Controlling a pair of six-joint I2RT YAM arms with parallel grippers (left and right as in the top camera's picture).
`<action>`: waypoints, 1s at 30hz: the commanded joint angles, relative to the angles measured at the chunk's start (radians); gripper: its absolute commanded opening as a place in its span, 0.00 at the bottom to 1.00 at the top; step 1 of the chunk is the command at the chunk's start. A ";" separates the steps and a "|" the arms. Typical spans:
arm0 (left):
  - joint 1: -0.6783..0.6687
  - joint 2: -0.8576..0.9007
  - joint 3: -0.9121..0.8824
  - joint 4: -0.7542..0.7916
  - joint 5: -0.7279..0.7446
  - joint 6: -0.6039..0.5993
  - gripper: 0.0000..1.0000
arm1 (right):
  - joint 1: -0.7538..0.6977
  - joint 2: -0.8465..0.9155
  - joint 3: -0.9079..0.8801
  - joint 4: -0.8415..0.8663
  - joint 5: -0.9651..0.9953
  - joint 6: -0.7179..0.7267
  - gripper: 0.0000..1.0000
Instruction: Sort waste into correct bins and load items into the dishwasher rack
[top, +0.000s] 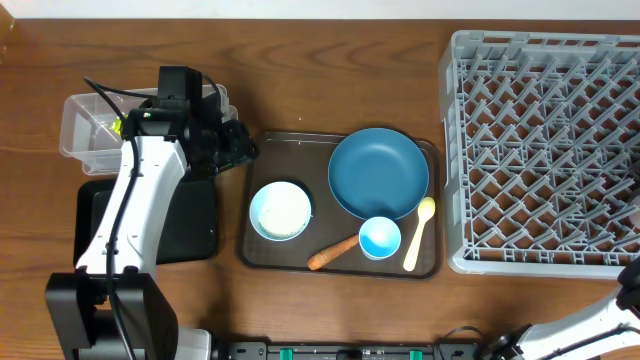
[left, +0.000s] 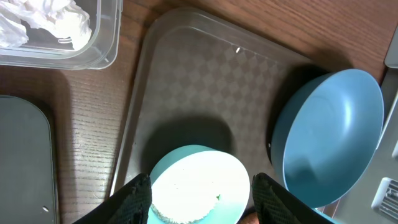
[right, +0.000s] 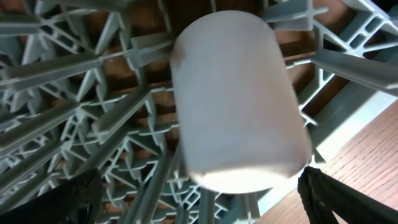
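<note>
My left gripper (left: 202, 202) is open and empty, its fingers high up, behind and left of the pale-blue bowl (left: 199, 186) holding white rice-like bits (top: 281, 210). In the overhead view the left gripper (top: 238, 148) hovers over the brown tray's left edge. The dark-blue plate (top: 378, 172), a white cup with a blue inside (top: 380, 238), the carrot piece (top: 332, 253) and the cream spoon (top: 418, 232) lie on that tray. My right gripper (right: 199, 205) is open over the grey rack (right: 74, 81), behind a white cup (right: 236, 99) resting on the lattice. Its inside is hidden.
The clear tub (top: 85, 135) at the far left holds white paper wads (left: 43, 25) and a yellow-green scrap (top: 116, 126). The black tray (top: 185, 225) lies in front of it, partly under my left arm. The rack (top: 545, 150) fills the right side.
</note>
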 joint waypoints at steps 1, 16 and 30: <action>0.000 -0.015 0.008 -0.004 -0.013 0.010 0.55 | 0.004 -0.039 0.021 -0.012 -0.040 0.004 0.99; 0.000 -0.015 0.008 -0.007 -0.012 0.009 0.55 | 0.217 -0.253 0.021 -0.015 -0.274 -0.164 0.96; -0.195 -0.015 0.008 -0.029 -0.012 0.036 0.56 | 0.657 -0.266 0.019 -0.108 -0.347 -0.338 0.95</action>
